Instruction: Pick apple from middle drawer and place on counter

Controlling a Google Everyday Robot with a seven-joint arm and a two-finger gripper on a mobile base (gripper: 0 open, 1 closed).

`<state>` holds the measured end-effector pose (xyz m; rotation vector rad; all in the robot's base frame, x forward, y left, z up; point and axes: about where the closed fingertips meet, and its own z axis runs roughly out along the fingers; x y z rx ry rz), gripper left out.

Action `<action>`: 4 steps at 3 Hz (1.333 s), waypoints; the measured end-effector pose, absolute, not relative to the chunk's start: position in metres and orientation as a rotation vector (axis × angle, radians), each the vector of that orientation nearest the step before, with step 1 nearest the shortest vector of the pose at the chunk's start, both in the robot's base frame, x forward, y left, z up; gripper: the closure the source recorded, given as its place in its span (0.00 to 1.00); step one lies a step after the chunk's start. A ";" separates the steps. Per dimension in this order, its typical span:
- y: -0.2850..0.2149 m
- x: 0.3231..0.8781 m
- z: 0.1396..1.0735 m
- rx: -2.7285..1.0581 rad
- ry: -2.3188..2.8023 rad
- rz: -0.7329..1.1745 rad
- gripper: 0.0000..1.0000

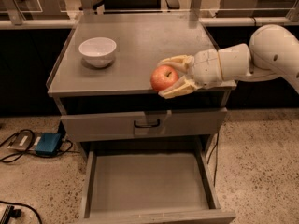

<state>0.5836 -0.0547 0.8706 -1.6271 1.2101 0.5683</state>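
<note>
- Camera view: claw [162, 79] pinches the apple [164, 77] between its two fingers, right at the desk's [140, 41] front edge.
- Let go here, the apple may roll off into the open drawer [147, 181] below.
- Whether it touches the desk is unclear; a drop could bounce it.
- Bowl [97, 50] stands well apart.

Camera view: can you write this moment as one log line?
gripper: shut on small red-orange apple | place: front edge of flat grey counter | shallow grey metal middle drawer: closed
</note>
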 end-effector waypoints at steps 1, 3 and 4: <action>-0.048 0.613 0.883 -1.564 1.209 0.612 1.00; -0.051 0.669 0.865 -1.412 1.401 0.589 1.00; -0.054 0.684 0.849 -1.383 1.511 0.532 1.00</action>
